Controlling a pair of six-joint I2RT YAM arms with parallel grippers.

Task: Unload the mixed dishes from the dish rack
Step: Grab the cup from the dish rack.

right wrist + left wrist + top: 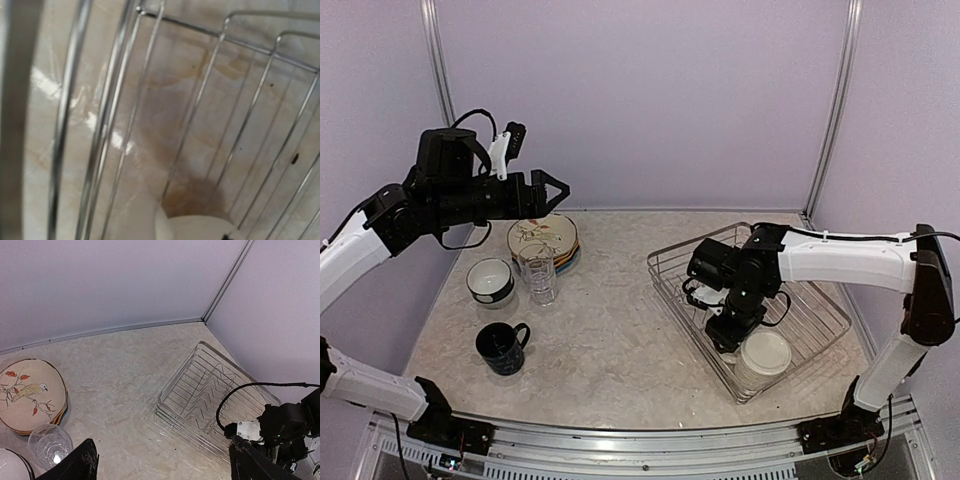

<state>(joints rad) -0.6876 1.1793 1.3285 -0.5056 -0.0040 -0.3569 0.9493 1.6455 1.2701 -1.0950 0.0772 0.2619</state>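
Observation:
The dish rack [823, 312] [196, 385] [196, 105] stands on the right of the table. A large cream mug [763, 360] [200, 227] lies in its near corner. My right gripper [731, 337] reaches down inside the rack, right beside this mug; its fingers are hidden. On the left of the table stand a stack of floral plates [542, 238] [30, 392], a clear glass [540, 276] [49, 446], a bowl [490, 280] [11, 467] and a navy mug [502, 348]. My left gripper [546, 190] [165, 466] hangs open and empty high above the plates.
The right arm [286, 430] and its black cable reach over the rack from the right. Pale walls with metal corner posts [835, 100] close the table at the back and sides. The marble tabletop [620, 320] lies bare between the left-hand dishes and the rack.

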